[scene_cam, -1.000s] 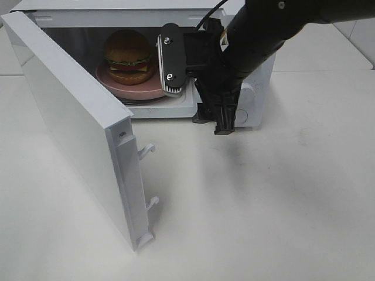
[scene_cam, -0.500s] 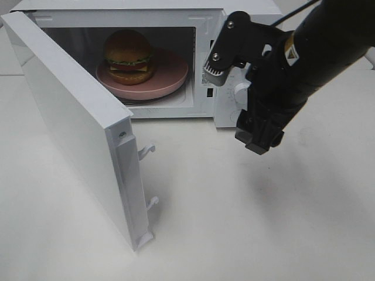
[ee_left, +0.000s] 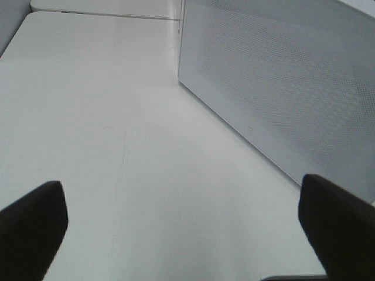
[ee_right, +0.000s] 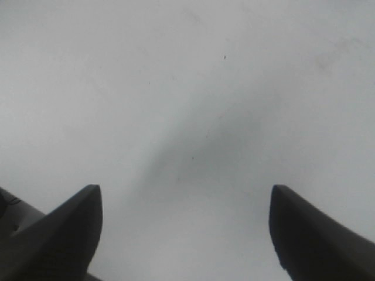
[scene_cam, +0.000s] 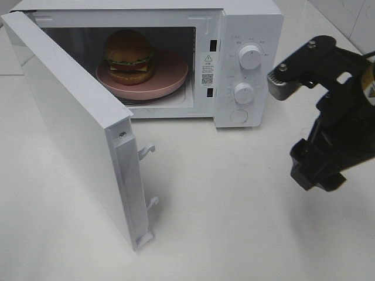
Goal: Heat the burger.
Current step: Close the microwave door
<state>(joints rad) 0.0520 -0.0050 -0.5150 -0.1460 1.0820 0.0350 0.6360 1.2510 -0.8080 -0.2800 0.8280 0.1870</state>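
Beside the microwave [scene_cam: 261,26], the right gripper [ee_right: 184,202] points down, spread empty above the table [scene_cam: 234,205].

Burger [scene_cam: 128,55] on plate [scene_cam: 170,76] in microwave [scene_cam: 246,29]

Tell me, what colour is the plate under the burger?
Pink plate, best seen in the exterior high view.

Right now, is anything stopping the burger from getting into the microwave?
Nothing visible is. The burger already sits on the pink plate inside the microwave. The door stands wide open, and nothing lies in the opening in front of the plate.
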